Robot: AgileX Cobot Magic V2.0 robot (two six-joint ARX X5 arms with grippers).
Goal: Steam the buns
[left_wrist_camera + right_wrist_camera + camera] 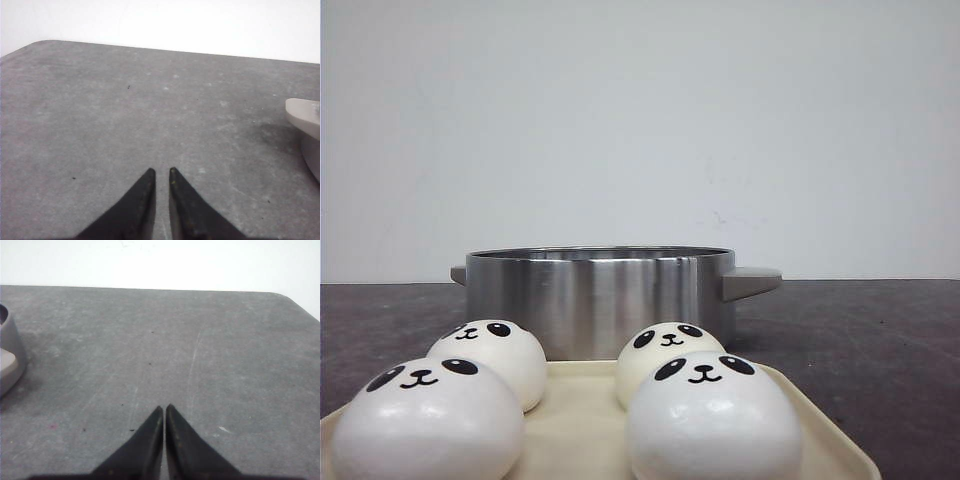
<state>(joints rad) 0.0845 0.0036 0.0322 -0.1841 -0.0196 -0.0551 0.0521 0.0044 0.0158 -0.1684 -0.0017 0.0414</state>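
The left gripper (pixel 161 172) hangs over bare counter with its 2 black tapered jaws drawn to a narrow slit, the tips nearly meeting and nothing between them. The right gripper (pixel 164 408) is likewise over bare counter, its black jaws pressed together tip to tip, holding nothing. Beneath both lies the dark grey, speckled stone-look counter (pixel 125 115), with a rounded corner showing in each wrist view. At the edge of the left wrist view a pale grey handle of the brushed stainless-steel round pot (pixel 600 295) juts in, and the right wrist view catches the pot's other side and handle. In the front view the pot stands on the counter, lid off, with a grey handle at each side, and neither arm is in sight. Just in front of the pot sits a cream-coloured plastic tray (pixel 582 425) that carries the 4 glossy white dome-shaped panda-faced buns (pixel 712 415), arranged as 2 nearer the camera and 2 behind, closer to the pot. All 4 rest upright on the tray, faces toward the camera, well apart from both grippers.
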